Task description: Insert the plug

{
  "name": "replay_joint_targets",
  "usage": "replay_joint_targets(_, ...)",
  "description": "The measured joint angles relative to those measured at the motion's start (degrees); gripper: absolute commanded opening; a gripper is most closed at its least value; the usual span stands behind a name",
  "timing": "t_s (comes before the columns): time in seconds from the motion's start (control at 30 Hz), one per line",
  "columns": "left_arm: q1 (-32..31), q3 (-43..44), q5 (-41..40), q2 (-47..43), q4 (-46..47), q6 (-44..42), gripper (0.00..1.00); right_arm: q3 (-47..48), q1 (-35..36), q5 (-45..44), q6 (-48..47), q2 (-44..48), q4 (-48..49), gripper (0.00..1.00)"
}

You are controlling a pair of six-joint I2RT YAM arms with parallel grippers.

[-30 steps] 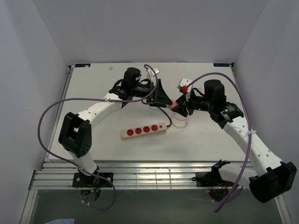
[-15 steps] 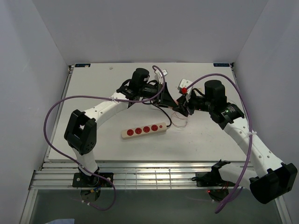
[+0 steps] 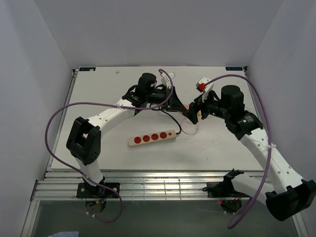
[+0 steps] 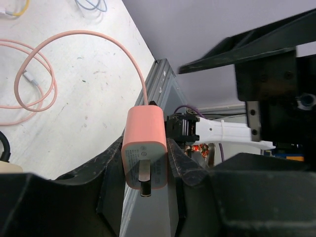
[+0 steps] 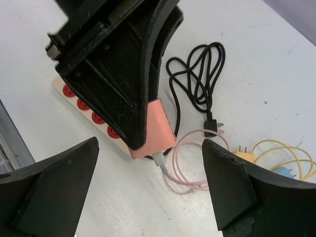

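Backing off since a second ago, the right pincer (image 5: pixel 148 195) has spread its jaws wide and let go of the pink plug (image 4: pixel 144 148). Nearest the bases lies the power strip (image 3: pixel 152 138) on the worktop (image 3: pixel 98 89). Beyond it, both arms reach inward (elbows bent), and the left pincer (image 4: pixel 145 165) is clamped on the plug's sides, holding it above the worktop.

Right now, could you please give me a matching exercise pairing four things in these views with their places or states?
Things:
1. pink plug
2. right end effector
3. black cable
4. power strip

Places or states:
A. looped on the table
B. open, holding nothing
C. has red sockets
D. clamped in the left end effector

Pairs: 1-D; 2-B; 3-A; 4-C
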State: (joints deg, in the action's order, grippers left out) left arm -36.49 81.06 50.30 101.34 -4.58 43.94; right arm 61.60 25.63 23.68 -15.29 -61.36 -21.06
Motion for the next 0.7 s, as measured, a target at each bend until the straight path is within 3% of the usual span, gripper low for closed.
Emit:
replay_joint_targets(0.1, 0.00, -1.81, -2.34, -1.25, 2.69, -0.28, 0.00, -2.03, 0.00, -2.78, 7.93, 4.98, 3.32, 0.90)
replay_joint_targets(0.37, 0.00, -3.76, -5.97, -5.35, 9.18, -1.14, 0.00, -18.03, -0.02, -12.79, 27.12, 26.47, 14.36, 0.90)
replay_joint_targets(0.7, 0.00, -3.76, -5.81, -6.36, 14.01, -1.92, 0.00, -29.92, -0.13, -12.59, 45.38, 27.30, 33.22, 0.90)
